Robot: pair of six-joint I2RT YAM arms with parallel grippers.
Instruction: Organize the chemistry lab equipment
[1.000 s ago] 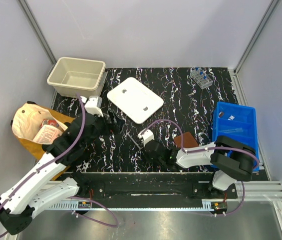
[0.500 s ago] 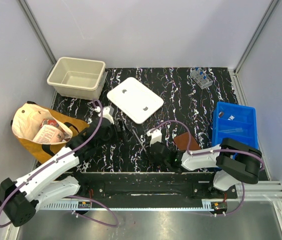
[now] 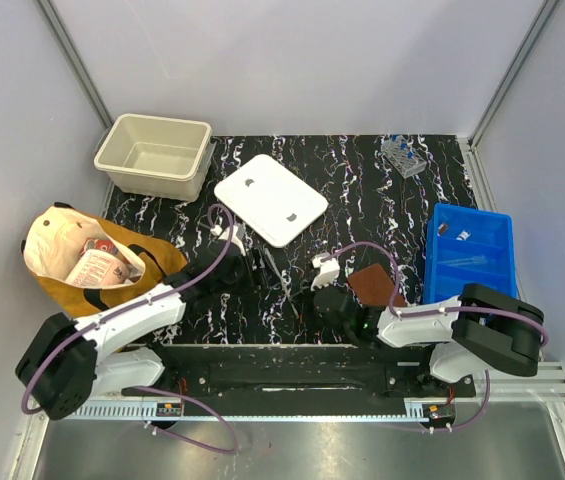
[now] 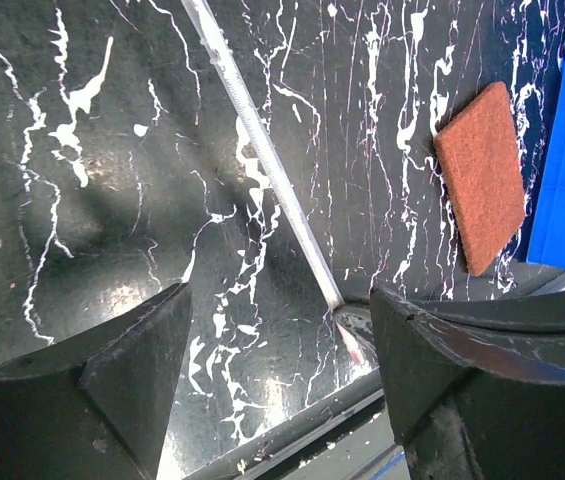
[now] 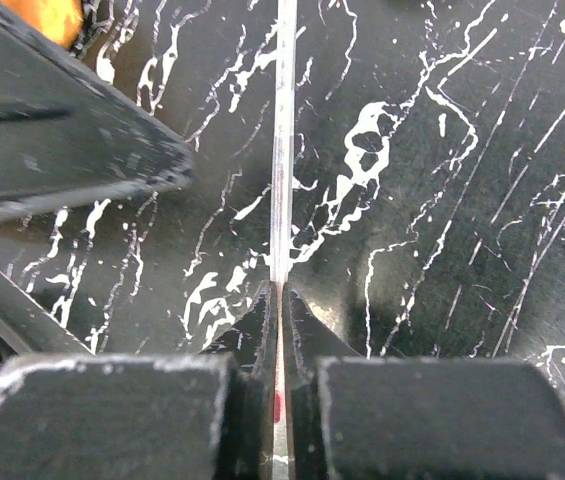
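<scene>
At right, blue tray (image 3: 497, 240) — small pieces (image 3: 463, 236) inside.

My left arm (image 3: 122, 320) and right arm (image 3: 412, 322) are built alike, with smooth white shells over the long links and black housings at the joints and shoulders. A thin purple cable (image 3: 362, 245) runs along each arm, bowing out in slack loops. Each wrist carries a small white camera block (image 3: 324, 270). My left tool (image 4: 277, 300) ends in two thick matte-black fingers (image 4: 132, 370), wedge-shaped with faceted edges and scuffed grey. My right tool (image 5: 280, 305) has the same black fingers, narrowing from blocky, dusty bases to thin tips.
</scene>
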